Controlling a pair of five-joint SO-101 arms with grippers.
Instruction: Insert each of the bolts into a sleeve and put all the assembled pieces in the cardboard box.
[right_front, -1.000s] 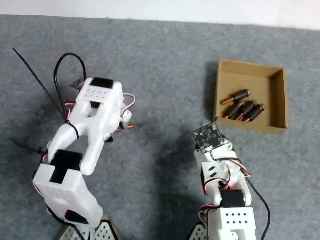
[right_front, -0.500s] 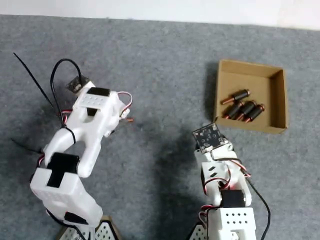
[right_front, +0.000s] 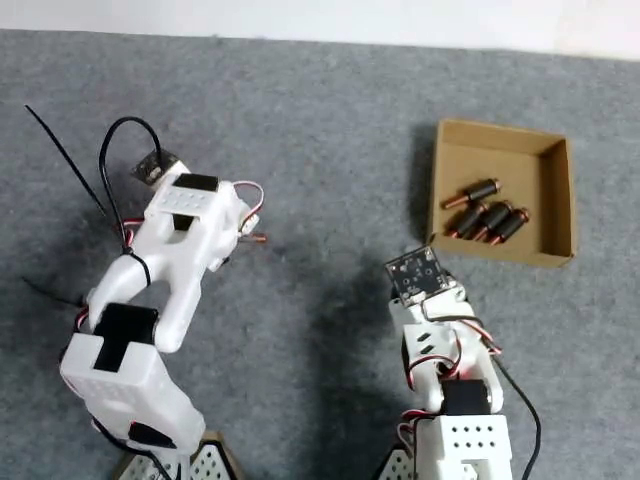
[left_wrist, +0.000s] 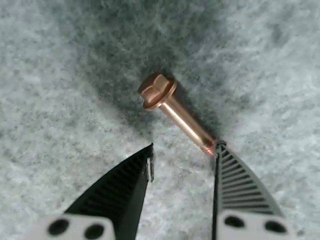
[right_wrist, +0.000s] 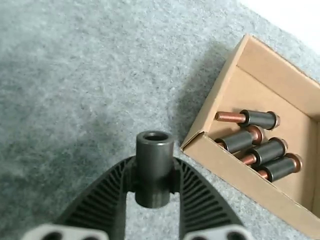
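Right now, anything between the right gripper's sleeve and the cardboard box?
Nothing: right wrist view shows bare grey mat between the sleeve and the cardboard box.

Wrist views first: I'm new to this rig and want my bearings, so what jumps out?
A copper bolt lies on the grey mat just ahead of the open left gripper. The right gripper clasps a black sleeve, bore up, near the cardboard box, where four assembled pieces lie.

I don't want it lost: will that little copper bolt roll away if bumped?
Probably only in a curve: the bolt has a round shank but a wider head. The fuzzy grey mat should slow it. It looks like metal, so likely stiff.
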